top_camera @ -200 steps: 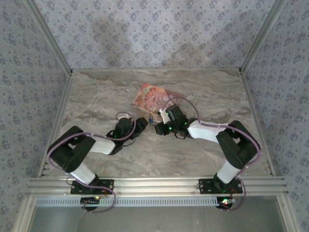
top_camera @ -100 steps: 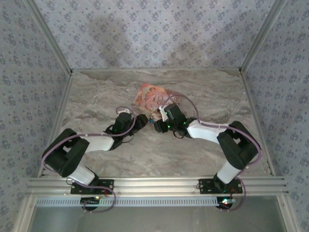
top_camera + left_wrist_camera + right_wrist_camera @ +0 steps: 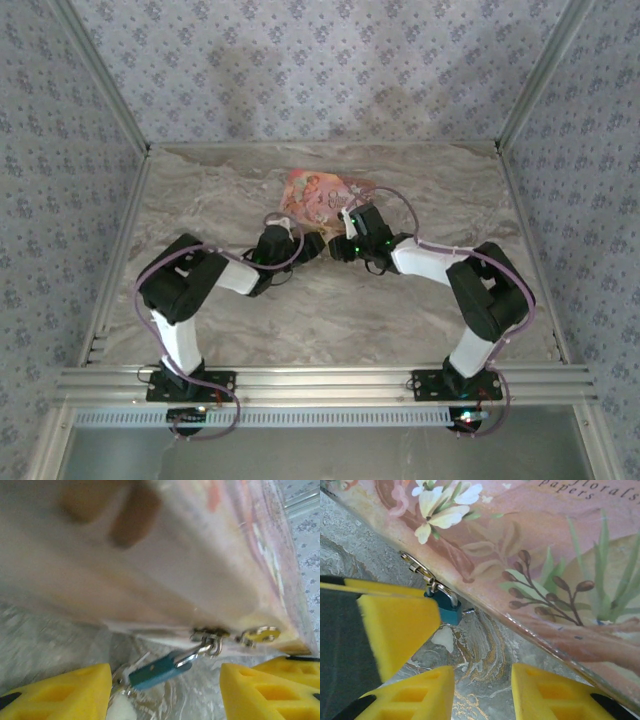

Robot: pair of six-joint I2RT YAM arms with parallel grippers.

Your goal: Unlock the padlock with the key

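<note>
In the approach step, I have the left end effector (image 3: 165,697) wide astride the padlock (image 3: 156,670), which hangs from the pouch (image 3: 165,570) edge near the right end effector (image 3: 482,692), narrowly parted and empty; next, I judge, steady the lock body and bring the key to its keyway.

Soft, even light is falling from above, laying faint shadows on the far wall (image 3: 320,70). In the left wrist view the pink pouch (image 3: 150,555) is blurring badly near the lens, while the blue padlock (image 3: 155,669) is showing fairly sharp.
</note>
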